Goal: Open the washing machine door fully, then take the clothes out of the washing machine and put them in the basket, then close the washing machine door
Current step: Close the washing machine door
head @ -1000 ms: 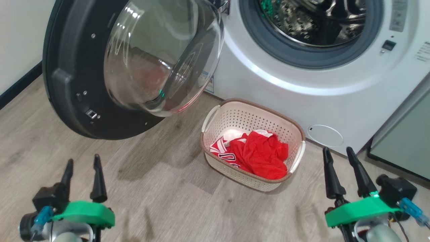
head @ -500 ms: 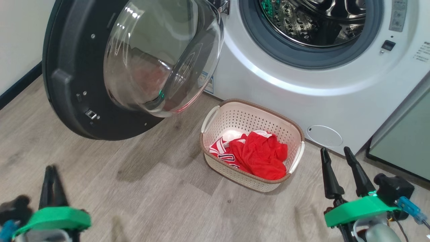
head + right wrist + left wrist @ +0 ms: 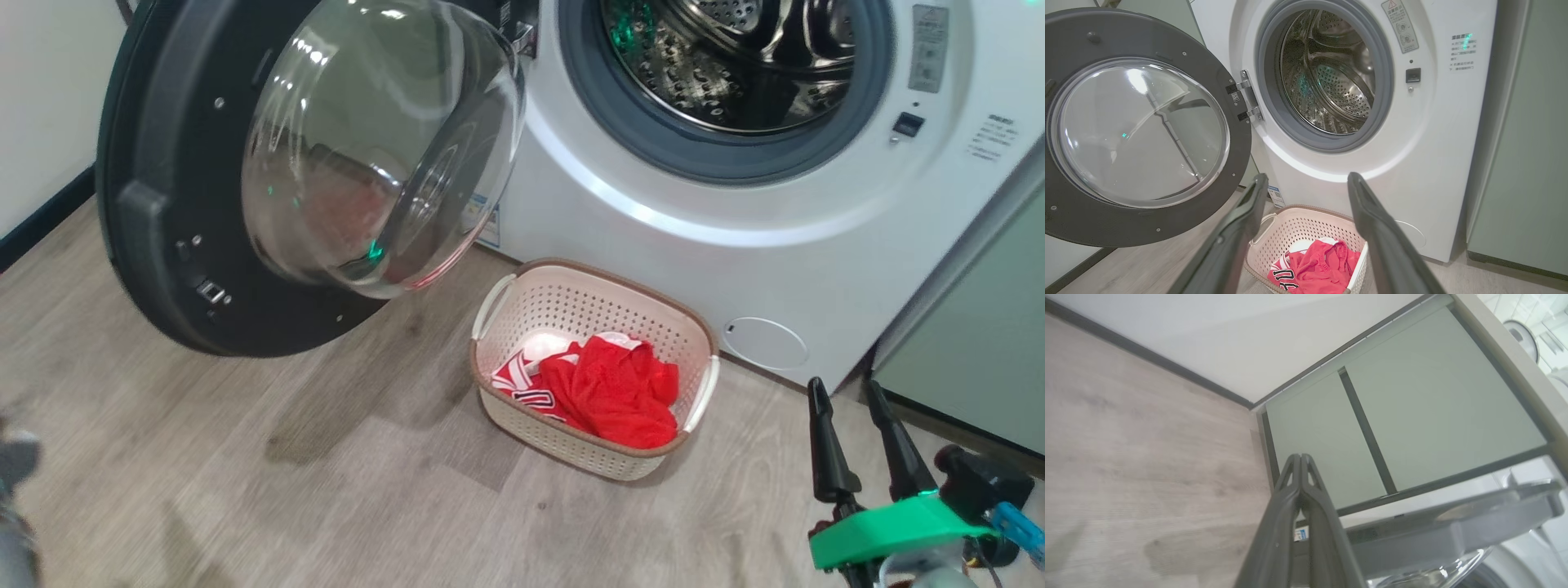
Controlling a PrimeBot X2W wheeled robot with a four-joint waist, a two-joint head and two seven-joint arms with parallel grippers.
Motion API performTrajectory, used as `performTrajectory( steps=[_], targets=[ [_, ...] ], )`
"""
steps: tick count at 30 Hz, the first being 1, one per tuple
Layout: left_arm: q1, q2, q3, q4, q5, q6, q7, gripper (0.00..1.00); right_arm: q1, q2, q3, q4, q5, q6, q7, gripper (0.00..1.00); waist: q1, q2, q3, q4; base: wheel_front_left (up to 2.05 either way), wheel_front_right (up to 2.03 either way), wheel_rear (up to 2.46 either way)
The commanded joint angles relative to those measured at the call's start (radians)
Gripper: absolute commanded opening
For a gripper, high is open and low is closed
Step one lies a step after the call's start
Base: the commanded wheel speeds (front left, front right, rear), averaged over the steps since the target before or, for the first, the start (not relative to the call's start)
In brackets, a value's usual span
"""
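The left gripper (image 3: 1300, 457) holds nothing, fingers pressed together. The washing machine door (image 3: 147, 204) hangs wide open and the clothes (image 3: 608, 392) lie in the basket (image 3: 571, 306) on the floor (image 3: 326, 490) before the washing machine (image 3: 694, 261), so seemingly only closing remains. The right gripper (image 3: 843, 388) has its fingers spread.

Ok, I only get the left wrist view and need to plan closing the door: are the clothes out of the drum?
Observer: Yes, the red clothes lie in the basket; the drum's visible part holds none.
Operator: Is the door wide open?
Observer: Yes, the door stands swung wide open.
Operator: And the right gripper?
Observer: The right gripper is open, holding nothing, apart from the basket on its left.
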Motion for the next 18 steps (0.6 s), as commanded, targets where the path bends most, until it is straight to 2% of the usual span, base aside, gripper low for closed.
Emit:
performTrajectory(
  steps=[1, 6, 7, 8, 13, 18],
  targets=[
    [-0.087, 0.071, 0.05, 0.009, -0.052, 0.026, 0.062, 0.0, -0.01, -0.002, 0.016, -0.035, -0.007, -0.001, -0.006, 1.0, 0.0, 0.0, -0.003, -0.013, 0.0, 0.0, 0.0],
    [-0.234, 0.162, 0.142, 0.151, -0.211, 0.125, 0.238, 0.0, -0.008, -0.004, 0.015, -0.036, -0.01, -0.001, -0.006, 1.0, 0.0, 0.0, 0.003, -0.051, 0.0, 0.0, 0.0],
    [-0.234, 0.162, 0.142, 0.151, -0.211, 0.125, 0.238, 0.0, -0.008, -0.004, 0.015, -0.036, -0.01, -0.001, -0.006, 1.0, 0.0, 0.0, 0.003, -0.051, 0.0, 0.0, 0.0],
    [-0.28, 0.197, 0.154, 0.195, -0.239, 0.156, 0.285, 0.0, -0.01, -0.007, 0.015, -0.036, -0.01, -0.001, -0.006, 1.0, 0.0, 0.0, 0.007, -0.064, 0.0, 0.0, 0.0],
    [-0.343, 0.239, 0.151, 0.261, -0.269, 0.182, 0.361, 0.0, -0.014, -0.013, 0.017, -0.035, -0.01, -0.001, -0.006, 1.0, 0.0, 0.0, 0.013, -0.09, 0.0, 0.0, 0.0],
    [-0.393, 0.256, 0.126, 0.287, -0.279, 0.183, 0.428, 0.0, -0.014, -0.017, 0.019, -0.034, -0.01, -0.001, -0.006, 1.0, 0.0, 0.0, 0.016, -0.116, 0.0, 0.0, 0.0]
  ],
)
